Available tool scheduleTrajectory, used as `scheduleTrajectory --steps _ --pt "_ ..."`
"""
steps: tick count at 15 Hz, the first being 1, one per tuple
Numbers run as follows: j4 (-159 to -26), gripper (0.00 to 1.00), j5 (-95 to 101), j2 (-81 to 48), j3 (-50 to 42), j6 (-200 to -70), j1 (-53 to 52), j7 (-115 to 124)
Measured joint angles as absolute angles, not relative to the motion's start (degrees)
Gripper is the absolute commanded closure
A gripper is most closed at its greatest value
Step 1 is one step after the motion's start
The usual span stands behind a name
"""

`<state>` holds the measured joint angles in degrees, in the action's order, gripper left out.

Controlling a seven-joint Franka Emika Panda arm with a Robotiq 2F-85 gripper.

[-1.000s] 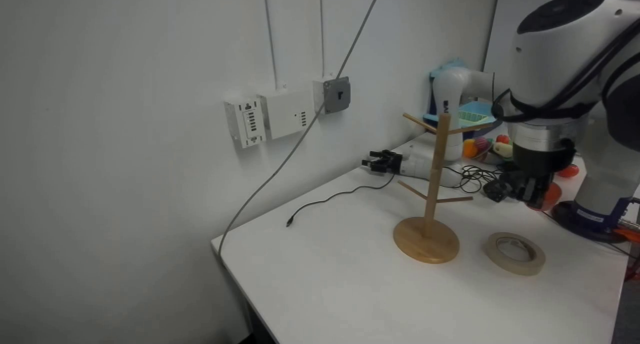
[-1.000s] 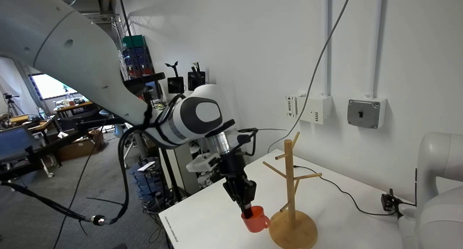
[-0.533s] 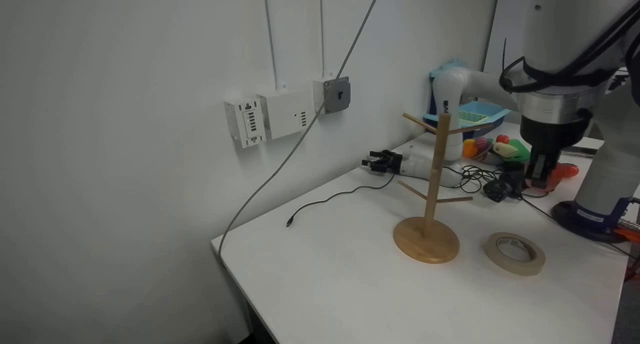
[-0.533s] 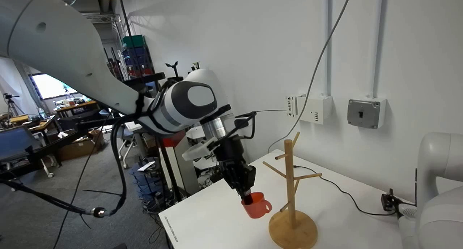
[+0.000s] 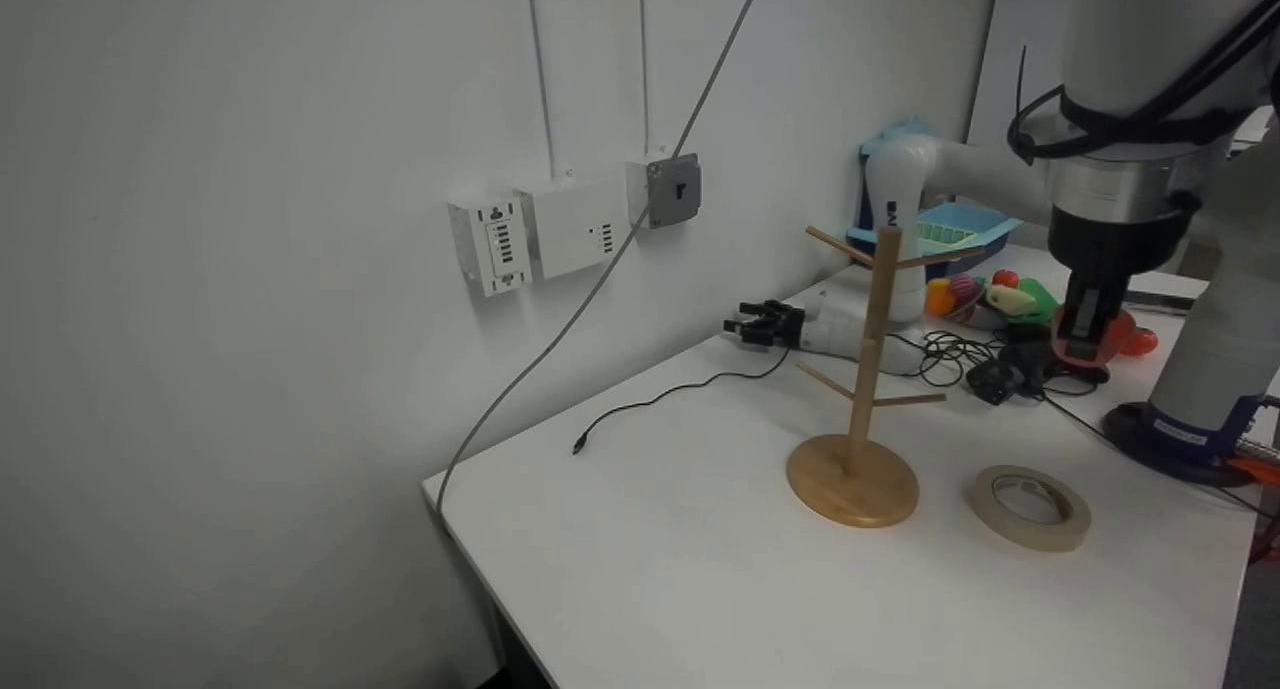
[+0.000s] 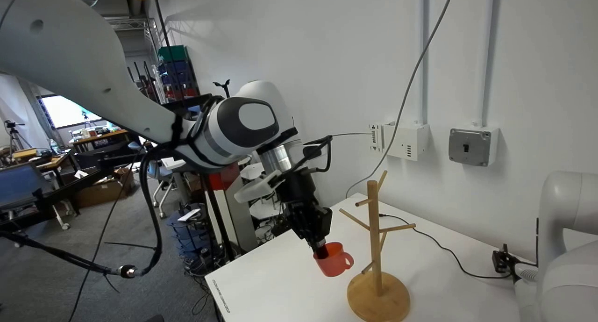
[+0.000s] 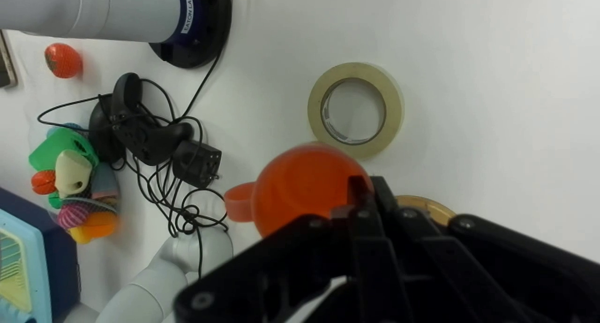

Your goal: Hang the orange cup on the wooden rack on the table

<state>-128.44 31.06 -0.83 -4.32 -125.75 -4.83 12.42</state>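
While the gripper (image 7: 371, 188) pinches the wall of the orange cup (image 6: 334, 262), holding it above the bench (image 5: 750, 589), the wooden rack (image 5: 868, 379) stands upright, apart from the cup, near a tape roll (image 5: 1042, 538).

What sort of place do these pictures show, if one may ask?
Probably a robotics laboratory: there is a large white jointed robot arm and a small white rectangular label reading "EATON LAB".
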Motion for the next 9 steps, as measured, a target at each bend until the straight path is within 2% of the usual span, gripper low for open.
scheduleTrajectory --steps 9 --pt "-125.74 0.99 33.06 -0.77 -2.93 -125.75 -4.61 12.54"
